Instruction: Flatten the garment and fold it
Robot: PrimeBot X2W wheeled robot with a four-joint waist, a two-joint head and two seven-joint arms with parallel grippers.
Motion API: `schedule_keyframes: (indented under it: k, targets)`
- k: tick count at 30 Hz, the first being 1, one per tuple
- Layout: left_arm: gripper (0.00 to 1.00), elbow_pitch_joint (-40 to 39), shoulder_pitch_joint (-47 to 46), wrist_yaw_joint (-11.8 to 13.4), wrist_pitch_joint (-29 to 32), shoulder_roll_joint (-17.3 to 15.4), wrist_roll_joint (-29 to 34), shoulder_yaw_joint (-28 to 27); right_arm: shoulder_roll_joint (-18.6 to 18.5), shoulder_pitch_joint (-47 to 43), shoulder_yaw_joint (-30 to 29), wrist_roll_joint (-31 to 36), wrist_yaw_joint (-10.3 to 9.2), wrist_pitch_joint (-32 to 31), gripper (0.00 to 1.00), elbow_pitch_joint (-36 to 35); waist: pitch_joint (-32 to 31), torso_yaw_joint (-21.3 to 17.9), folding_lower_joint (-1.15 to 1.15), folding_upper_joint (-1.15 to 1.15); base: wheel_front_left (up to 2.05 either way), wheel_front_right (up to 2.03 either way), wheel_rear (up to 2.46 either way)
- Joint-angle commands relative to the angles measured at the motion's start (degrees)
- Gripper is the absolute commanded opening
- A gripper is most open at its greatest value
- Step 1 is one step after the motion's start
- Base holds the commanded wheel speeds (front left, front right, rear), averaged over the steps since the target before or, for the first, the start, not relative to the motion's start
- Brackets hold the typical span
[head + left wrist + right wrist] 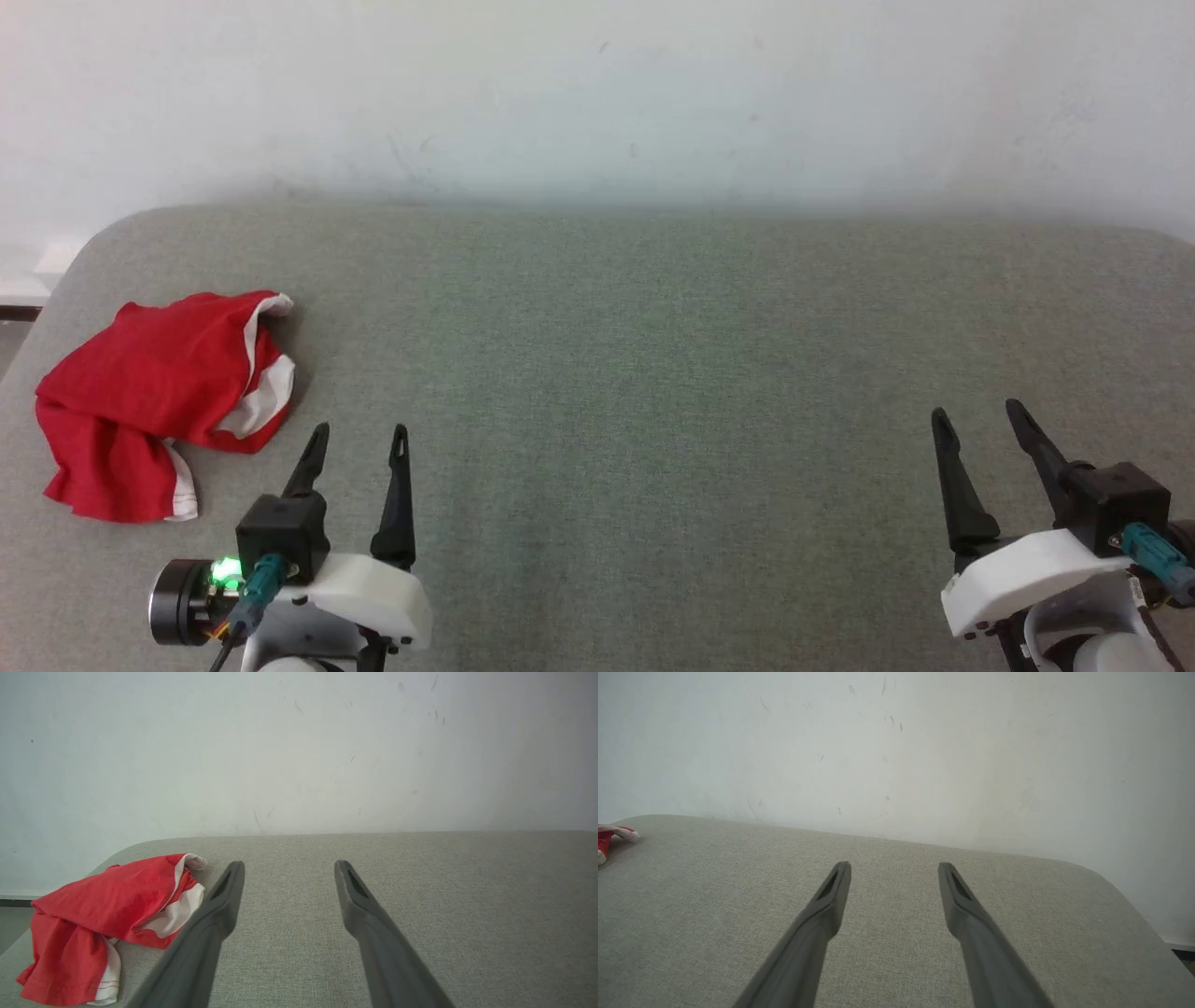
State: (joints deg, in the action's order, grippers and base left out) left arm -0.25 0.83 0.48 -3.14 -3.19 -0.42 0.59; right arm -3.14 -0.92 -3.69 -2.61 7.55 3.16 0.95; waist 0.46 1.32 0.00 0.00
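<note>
The garment (159,397), red shorts with white side stripes, lies crumpled in a heap at the far left of the grey padded table (653,373). No print shows on it. My left gripper (359,432) hovers open just right of the heap, apart from it, holding nothing. In the left wrist view the garment (103,919) sits left of the open left gripper (287,864). My right gripper (976,411) stands open at the table's right side, far from the garment. In the right wrist view the right gripper (894,865) is open, and a red and white scrap of the garment (612,835) shows at the left edge.
A pale wall (597,93) rises behind the table's far edge. The table has rounded corners; its left edge runs close beside the garment. Bare grey surface spreads between the two grippers.
</note>
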Motion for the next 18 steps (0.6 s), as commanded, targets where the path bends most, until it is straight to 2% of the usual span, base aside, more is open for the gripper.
schedule_keyframes:
  k: [1, 18]
  targets:
    - [1.0, -0.2, 0.6, 0.0, -0.7, 0.1, -0.5, 0.2, 0.1, 0.2, -0.5, -0.4, -0.02, 0.7, 1.0, 0.3, 0.1, 0.4, 0.0, 0.0, 0.0, 0.0, 0.0]
    - [1.0, -0.7, 1.1, 0.8, -2.8, 0.1, -1.6, 0.9, 0.1, 0.7, -0.9, 0.0, -0.03, 2.7, 1.0, 1.0, 0.8, 4.9, 0.0, 0.0, 0.0, 0.0, 0.0]
